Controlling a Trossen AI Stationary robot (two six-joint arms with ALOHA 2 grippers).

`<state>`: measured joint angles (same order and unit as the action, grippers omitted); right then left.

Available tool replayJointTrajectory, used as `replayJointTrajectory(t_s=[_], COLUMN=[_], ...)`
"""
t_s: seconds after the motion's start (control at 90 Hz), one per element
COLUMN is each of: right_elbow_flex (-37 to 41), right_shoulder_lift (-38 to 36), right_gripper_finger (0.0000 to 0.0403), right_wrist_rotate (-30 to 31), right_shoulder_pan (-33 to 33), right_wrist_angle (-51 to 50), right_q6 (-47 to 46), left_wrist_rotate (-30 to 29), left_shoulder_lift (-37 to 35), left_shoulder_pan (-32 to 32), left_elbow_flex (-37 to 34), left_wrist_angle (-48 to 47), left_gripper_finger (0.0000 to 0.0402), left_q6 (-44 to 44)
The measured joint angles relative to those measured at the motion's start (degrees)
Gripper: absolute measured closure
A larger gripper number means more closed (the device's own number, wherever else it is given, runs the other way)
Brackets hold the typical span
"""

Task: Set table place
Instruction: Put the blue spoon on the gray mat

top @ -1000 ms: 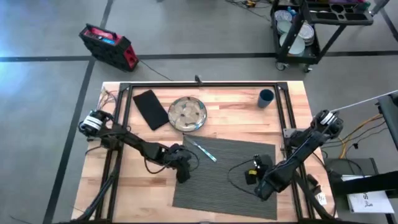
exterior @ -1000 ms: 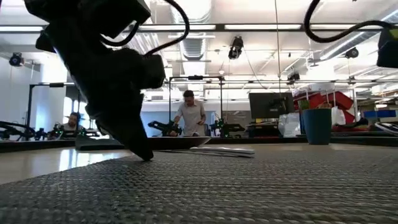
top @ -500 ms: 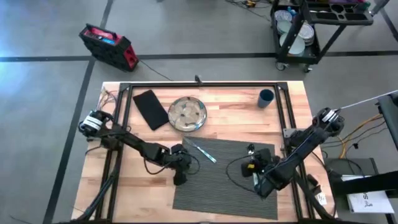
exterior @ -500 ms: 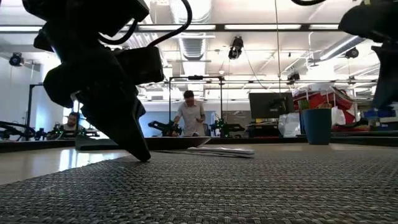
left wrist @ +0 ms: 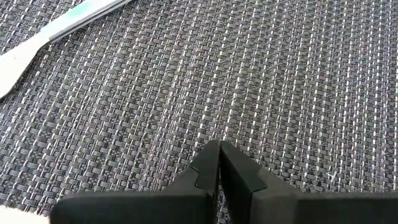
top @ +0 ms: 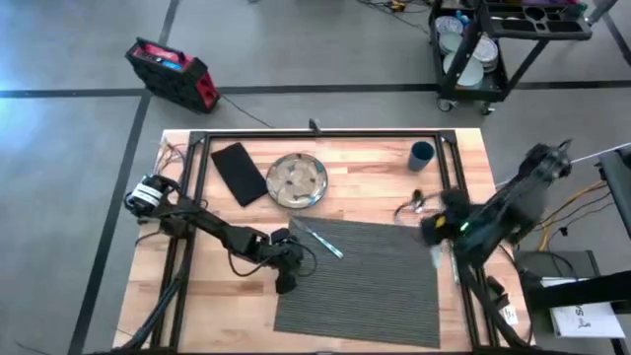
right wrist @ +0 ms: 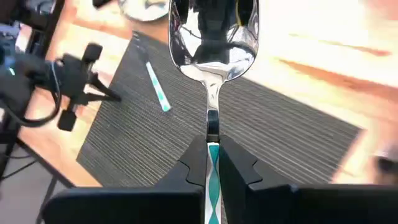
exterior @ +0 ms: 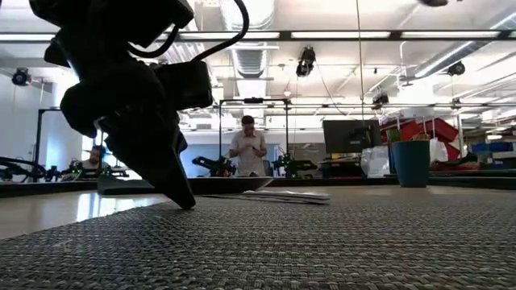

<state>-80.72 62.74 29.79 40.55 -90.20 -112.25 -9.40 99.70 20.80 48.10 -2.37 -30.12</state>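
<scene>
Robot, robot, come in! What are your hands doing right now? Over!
Right gripper shut on spoon, above placemat. Left gripper shut, tips on placemat. Nothing blocking.

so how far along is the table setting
Early on. Done: the placemat is laid out with one utensil at its far-left corner. In hand: the right hand is shut on a spoon, held above the placemat's right edge; the left hand presses shut on the placemat's left edge. Left: the plate, napkin and cup are off the placemat.
</scene>
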Motion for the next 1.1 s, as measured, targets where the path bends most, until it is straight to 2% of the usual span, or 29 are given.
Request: replayJointTrajectory(t_s=[0.078, 0.167, 0.256, 0.356, 0.444, 0.511, 0.689, 0.956, 1.1], right_elbow_flex=[1.8, 5.8, 11.7, 19.4, 24.9, 27.6, 31.2, 31.6, 32.1], right_shoulder_lift=[-4.3, -6.0, -5.9, -5.8, -6.8, -7.1, -6.8, -7.0, -4.5], right_gripper_finger=[0.0403, 0.0403, 0.0403, 0.0403, 0.0403, 0.0403, 0.0403, 0.0403, 0.0403], right_wrist_rotate=[0.2, -0.2, -5.7, -14.1, -14.1, -14.3, -15.1, -14.7, -14.9], right_shoulder_pan=[-1.4, -1.6, -1.8, -3.5, -3.0, -1.9, -1.9, -1.9, -1.9], right_wrist_angle=[0.8, 0.1, 1.6, 10.6, 21.2, 25.0, 28.8, 29.1, 29.4], right_q6=[-1.5, -8.6, -13.3, -14.4, -14.3, -14.4, -14.5, -14.5, -14.5], left_wrist_rotate=[1.3, 1.7, 2.5, 2.8, 2.8, 2.8, 4.4, 4.9, 5.3], left_shoulder_lift=[0.0, 0.0, 0.0, 0.0, 0.0, 0.0, 0.0, 0.0, 0.0], left_shoulder_pan=[-0.1, 0.0, 0.0, -0.1, -0.5, -1.0, -2.0, -2.1, -2.1], left_elbow_flex=[0.1, 0.1, 0.1, 0.1, 0.1, 0.2, 0.2, 0.2, 0.2], left_wrist_angle=[0.4, 0.8, 2.2, 4.9, 7.2, 7.6, 7.4, 7.0, 6.7], left_gripper_finger=[0.0402, 0.0402, 0.0402, 0.0402, 0.0402, 0.0402, 0.0402, 0.0402, 0.0402], left_q6=[-2.1, -4.8, -6.2, -6.3, -5.3, -4.3, -3.5, -1.9, -1.9])
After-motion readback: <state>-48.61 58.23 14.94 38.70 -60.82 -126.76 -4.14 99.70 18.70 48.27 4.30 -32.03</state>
